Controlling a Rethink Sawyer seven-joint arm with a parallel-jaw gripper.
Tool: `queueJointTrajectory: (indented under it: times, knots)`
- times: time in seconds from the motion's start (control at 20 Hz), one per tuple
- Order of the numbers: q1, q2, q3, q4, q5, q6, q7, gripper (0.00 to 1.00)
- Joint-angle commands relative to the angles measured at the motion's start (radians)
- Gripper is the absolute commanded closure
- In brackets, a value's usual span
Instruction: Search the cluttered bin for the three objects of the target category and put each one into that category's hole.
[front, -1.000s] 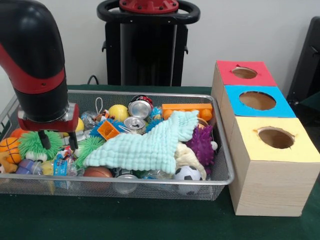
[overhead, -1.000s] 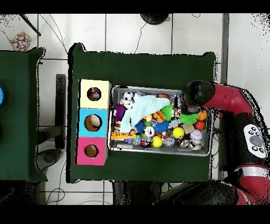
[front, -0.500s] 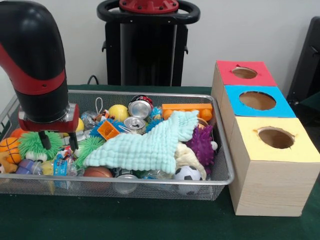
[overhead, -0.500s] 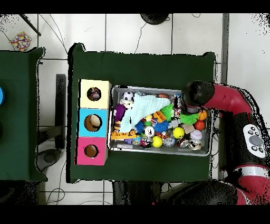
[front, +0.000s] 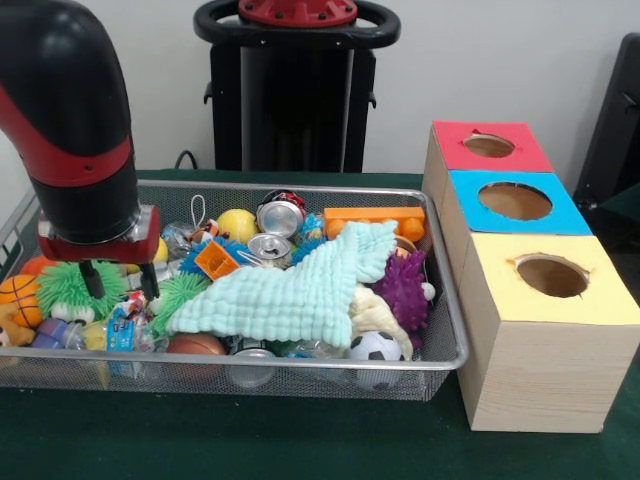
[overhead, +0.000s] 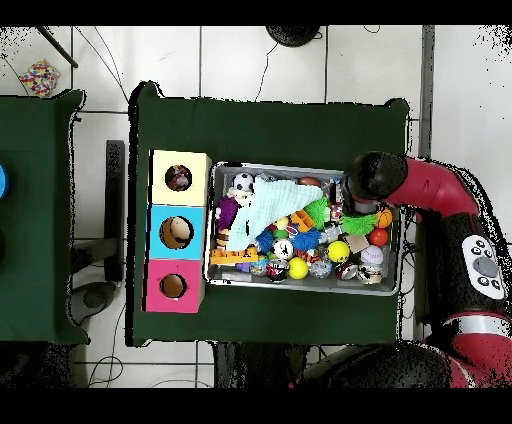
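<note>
The gripper hangs low at one end of the wire basket, its two fingers spread apart and holding nothing, just above a green spiky ball. A big mint-green cloth lies on the toys in the middle. It looks soft, light and floppy, so pinching a bunched-up fold should work best. The yellow box's hole waits beside the basket.

Red arm over the wire bin's end — mint cloth amid toys.
</note>
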Motion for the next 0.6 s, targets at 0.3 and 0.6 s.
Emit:
queueJointTrajectory:
  times: [0.3, 0.6]
  knots:
    - [0.028, -0.047, 0.084, 0.113, 0.121, 0.004, 0.011, 0.00]
    - [0.029, -0.024, 0.083, 0.112, 0.190, -0.003, 0.045, 0.00]
